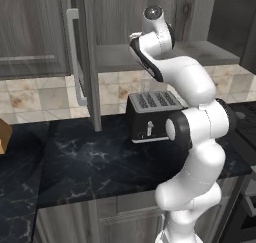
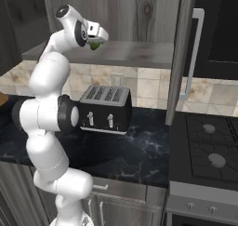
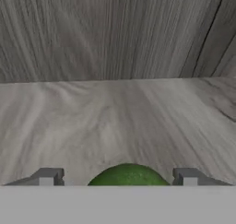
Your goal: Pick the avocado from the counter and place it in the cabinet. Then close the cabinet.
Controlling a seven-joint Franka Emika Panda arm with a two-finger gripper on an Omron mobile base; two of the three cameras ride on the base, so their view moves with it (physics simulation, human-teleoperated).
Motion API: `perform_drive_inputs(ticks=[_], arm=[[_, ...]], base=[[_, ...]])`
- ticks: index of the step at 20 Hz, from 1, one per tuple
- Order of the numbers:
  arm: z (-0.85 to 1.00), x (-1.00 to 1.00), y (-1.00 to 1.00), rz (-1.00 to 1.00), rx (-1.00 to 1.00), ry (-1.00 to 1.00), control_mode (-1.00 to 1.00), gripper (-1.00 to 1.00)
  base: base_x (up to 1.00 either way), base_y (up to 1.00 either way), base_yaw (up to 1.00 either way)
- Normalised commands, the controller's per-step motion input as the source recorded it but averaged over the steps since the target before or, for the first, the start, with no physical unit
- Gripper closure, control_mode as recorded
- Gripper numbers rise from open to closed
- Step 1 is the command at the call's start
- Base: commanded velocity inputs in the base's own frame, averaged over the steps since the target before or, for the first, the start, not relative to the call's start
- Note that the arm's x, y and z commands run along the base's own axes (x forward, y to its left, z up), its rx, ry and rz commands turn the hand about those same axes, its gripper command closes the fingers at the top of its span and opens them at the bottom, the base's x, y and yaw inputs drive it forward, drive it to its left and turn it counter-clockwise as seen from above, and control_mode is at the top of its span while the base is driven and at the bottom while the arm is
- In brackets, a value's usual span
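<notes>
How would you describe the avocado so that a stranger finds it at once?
Look at the open wall cabinet above the black toaster. At its grey shelf, the avocado sits between the robot's jaws: a small glossy green oval, the only green thing there.

Matt grey wood-grain cabinet [image 3: 115, 43], glossy veined black marble-look counter [image 1: 100, 162], smooth glossy green avocado [image 3: 127, 175].

The light is even and soft, as in rendered pictures. The white arm [image 1: 200, 137] has gentle grey shading. The counter [image 1: 95, 162] is dark, without glare. The hand view looks a little blurred at its lower part.
</notes>
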Motion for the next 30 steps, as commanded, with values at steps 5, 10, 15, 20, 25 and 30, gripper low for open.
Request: perform_drive_inputs(ticks=[5, 10, 15, 20, 25, 30], arm=[[0.46, 0.09, -0.21, 0.0, 0.0, -0.19, -1.0, -1.0], [0.48, -0.27, -0.05, -0.01, 0.0, -0.17, -1.0, -1.0], [0.11, -1.0, -0.16, -0.01, 0.0, 0.0, -1.0, -1.0], [0.0, -1.0, -0.06, 0.0, 0.0, 0.08, -1.0, -1.0], [0.14, -1.0, -0.41, 0.0, 0.0, 0.05, -1.0, -1.0], [0.38, -1.0, -0.69, -0.01, 0.07, 0.0, -1.0, -1.0]], base=[[0.0, 0.0, 0.0], [0.0, 0.0, 0.0], [0.0, 0.0, 0.0], [0.0, 0.0, 0.0], [0.0, 0.0, 0.0], [0.0, 0.0, 0.0]])
